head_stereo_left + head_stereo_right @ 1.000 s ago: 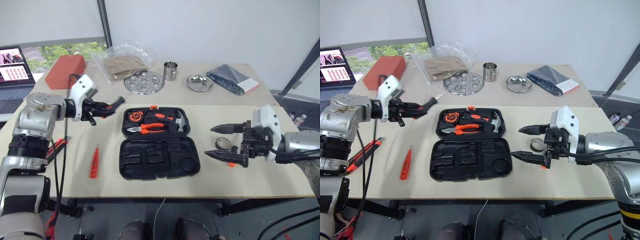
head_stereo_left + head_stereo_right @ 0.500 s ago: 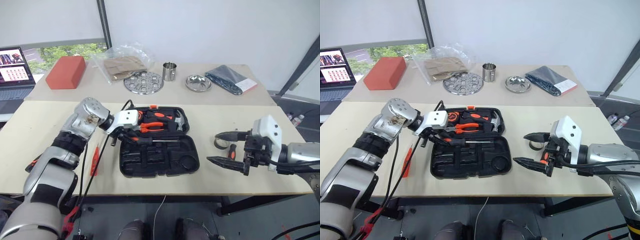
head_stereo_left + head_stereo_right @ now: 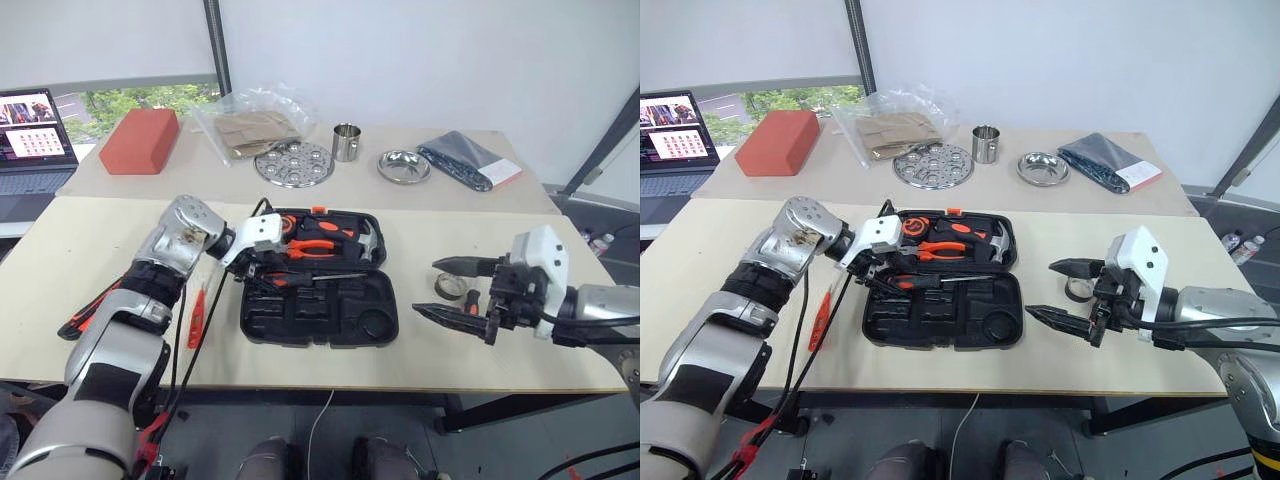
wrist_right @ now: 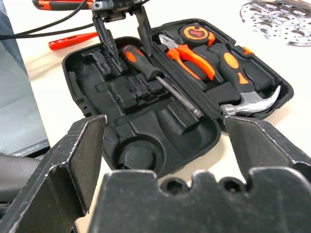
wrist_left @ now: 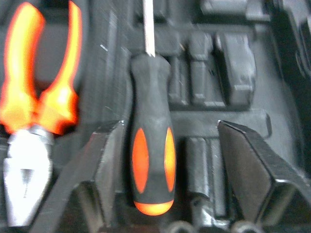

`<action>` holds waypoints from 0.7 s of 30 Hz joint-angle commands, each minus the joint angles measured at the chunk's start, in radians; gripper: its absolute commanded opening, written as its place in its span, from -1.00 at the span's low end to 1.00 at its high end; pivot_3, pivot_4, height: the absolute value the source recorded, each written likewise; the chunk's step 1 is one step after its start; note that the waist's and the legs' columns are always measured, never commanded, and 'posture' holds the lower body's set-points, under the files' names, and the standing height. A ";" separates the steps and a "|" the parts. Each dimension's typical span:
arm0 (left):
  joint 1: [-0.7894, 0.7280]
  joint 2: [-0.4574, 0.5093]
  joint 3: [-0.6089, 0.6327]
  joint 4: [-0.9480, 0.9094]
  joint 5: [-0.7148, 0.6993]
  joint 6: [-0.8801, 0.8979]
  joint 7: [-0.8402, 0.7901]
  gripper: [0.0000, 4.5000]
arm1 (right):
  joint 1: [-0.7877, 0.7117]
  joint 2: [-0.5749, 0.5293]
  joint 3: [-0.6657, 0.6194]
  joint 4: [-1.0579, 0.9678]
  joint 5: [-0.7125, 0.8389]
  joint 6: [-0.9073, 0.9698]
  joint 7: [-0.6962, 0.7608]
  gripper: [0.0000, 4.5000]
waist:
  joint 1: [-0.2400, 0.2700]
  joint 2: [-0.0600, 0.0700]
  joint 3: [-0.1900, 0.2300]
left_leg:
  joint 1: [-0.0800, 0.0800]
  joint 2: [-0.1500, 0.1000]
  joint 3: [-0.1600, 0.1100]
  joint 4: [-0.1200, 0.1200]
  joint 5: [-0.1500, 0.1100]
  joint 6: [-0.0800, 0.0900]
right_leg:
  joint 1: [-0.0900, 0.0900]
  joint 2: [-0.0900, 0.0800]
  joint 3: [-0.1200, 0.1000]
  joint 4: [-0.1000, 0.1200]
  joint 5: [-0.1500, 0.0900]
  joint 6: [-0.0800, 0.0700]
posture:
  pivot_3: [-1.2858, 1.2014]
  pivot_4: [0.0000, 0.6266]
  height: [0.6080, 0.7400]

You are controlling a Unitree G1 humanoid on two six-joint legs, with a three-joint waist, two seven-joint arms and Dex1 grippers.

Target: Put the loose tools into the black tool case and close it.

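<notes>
The black tool case (image 3: 318, 290) lies open near the front of the desk (image 3: 90, 235), its far half already holding pliers (image 3: 318, 245), a hammer (image 3: 360, 240) and a tape measure (image 3: 288, 226). The left gripper (image 4: 124, 36) hangs over the near half with its fingers parted on either side of a screwdriver (image 5: 151, 160); the handle touches one finger at most, so the tool seems just let go. Its shaft runs toward the middle of the case, and it cannot be told whether the handle sits fully in a recess.

To finish this step well, the left gripper should lift straight up, fingers wide, so it does not drag the handle out of place. If the tool rides proud of the moulding, a light press would seat it, or the lid may not close later.

The right gripper (image 3: 455, 290) waits wide open and empty off the case's right side, near a grey tape roll (image 3: 447, 287) and a second small screwdriver (image 3: 471, 301). An orange tester pen (image 3: 196, 318) and a long utility knife (image 3: 85, 315) lie on the desk left of the case.
</notes>
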 commanded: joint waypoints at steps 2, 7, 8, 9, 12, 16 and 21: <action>-0.038 -0.036 0.029 0.004 -0.004 -0.005 0.029 -0.39 | -0.011 -0.001 -0.022 -0.015 0.010 -0.007 -0.008 1.00 | -0.001 0.000 0.000 | 0.000 0.000 0.000 0.000 0.000 0.000 | 0.000 0.000 0.000 0.000 0.000 0.000 | 0.03 -0.52 0.91; -0.024 -0.088 -0.007 0.035 0.038 -0.041 0.060 -0.97 | -0.011 0.000 -0.019 -0.011 0.003 -0.014 -0.007 1.00 | -0.001 0.000 0.000 | 0.000 0.000 0.001 0.000 0.000 0.000 | 0.000 0.000 0.000 0.001 0.000 0.000 | 0.03 -0.52 0.91; -0.019 -0.095 -0.013 0.037 0.046 -0.049 0.060 -0.97 | -0.010 0.000 -0.018 -0.011 0.002 -0.015 -0.008 1.00 | -0.001 0.000 0.000 | 0.000 -0.001 0.001 0.000 0.000 0.000 | 0.000 0.001 0.000 0.000 0.000 0.000 | 0.03 -0.52 0.91; -0.007 -0.097 -0.029 0.032 0.059 -0.057 0.050 -0.97 | -0.010 0.002 -0.019 -0.010 0.003 -0.015 -0.009 1.00 | -0.001 0.000 0.000 | 0.000 -0.001 0.001 0.000 0.000 0.000 | 0.000 0.000 0.000 0.000 0.000 0.000 | 0.03 -0.52 0.91; 0.033 -0.095 -0.108 0.035 0.152 -0.144 0.077 -0.97 | -0.003 0.010 -0.025 -0.010 0.005 -0.012 -0.018 1.00 | 0.000 0.000 0.000 | 0.001 -0.001 0.001 0.000 0.000 0.000 | 0.000 0.000 0.000 0.000 0.000 0.000 | 0.03 -0.52 0.91; 0.054 -0.097 -0.136 0.054 0.198 -0.206 0.100 -0.97 | 0.028 0.020 -0.051 -0.024 0.007 -0.006 -0.038 1.00 | 0.004 0.003 -0.003 | 0.007 0.000 0.000 0.000 -0.001 0.001 | 0.008 -0.001 0.000 -0.001 0.000 0.000 | 0.03 -0.52 0.91; 0.053 -0.082 0.018 -0.016 0.029 -0.113 0.049 -0.97 | 0.186 0.049 -0.216 -0.064 0.009 0.033 -0.110 1.00 | 0.006 0.005 -0.004 | 0.010 0.000 -0.001 0.000 -0.004 0.004 | 0.012 -0.003 0.000 -0.003 -0.001 0.003 | 0.03 -0.52 0.91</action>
